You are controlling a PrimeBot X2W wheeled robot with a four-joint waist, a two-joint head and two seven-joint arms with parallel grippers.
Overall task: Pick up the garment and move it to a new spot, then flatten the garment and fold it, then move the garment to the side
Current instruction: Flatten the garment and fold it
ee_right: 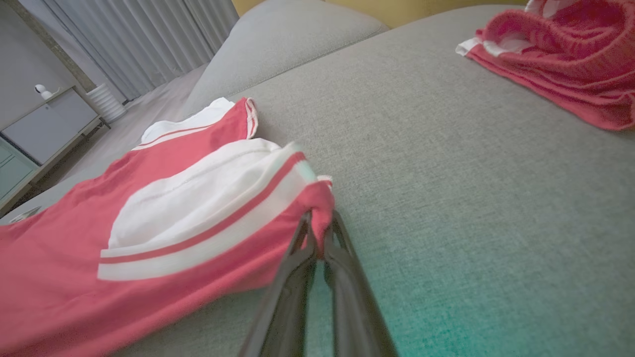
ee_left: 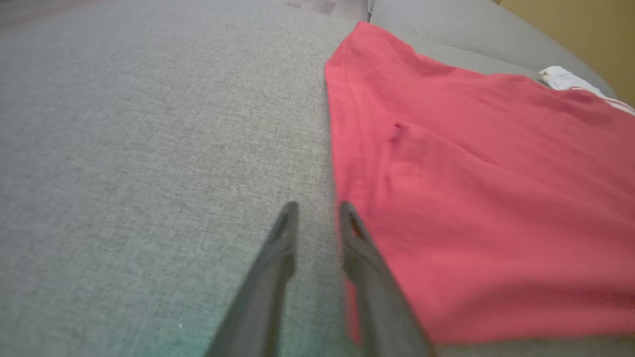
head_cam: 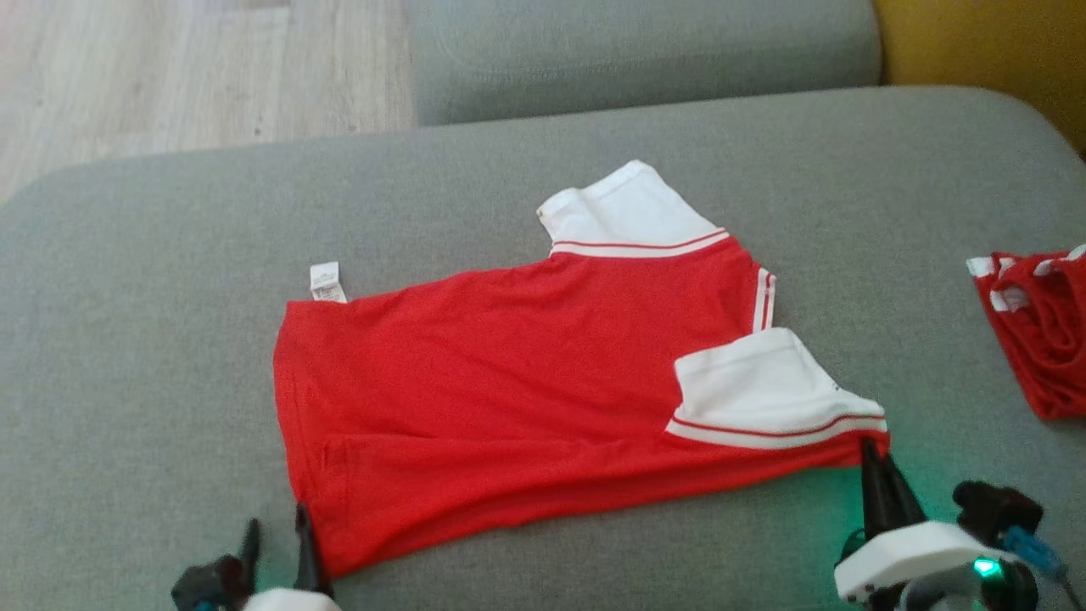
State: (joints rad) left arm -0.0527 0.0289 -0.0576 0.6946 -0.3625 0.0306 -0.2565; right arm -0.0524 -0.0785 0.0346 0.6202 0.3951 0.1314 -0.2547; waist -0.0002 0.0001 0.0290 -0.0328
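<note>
Right gripper [ee_right: 320,220] pinching a corner of the bright red, white-sleeved knit shirt [head_cam: 509,382]; left gripper [ee_left: 317,208] parted, empty, at its hem; long axis left-right, sleeves rightward.

A broad grey woven seat cushion [head_cam: 170,339] fills the foreground, with a second grey cushion [head_cam: 645,51] butted behind it. Pale wood-plank floor [head_cam: 170,68] lies beyond and a mustard-yellow wall [head_cam: 984,42] stands at the right. Farther off, grey pleated curtains [ee_right: 149,34] hang behind a low grey cabinet [ee_right: 49,129].
</note>
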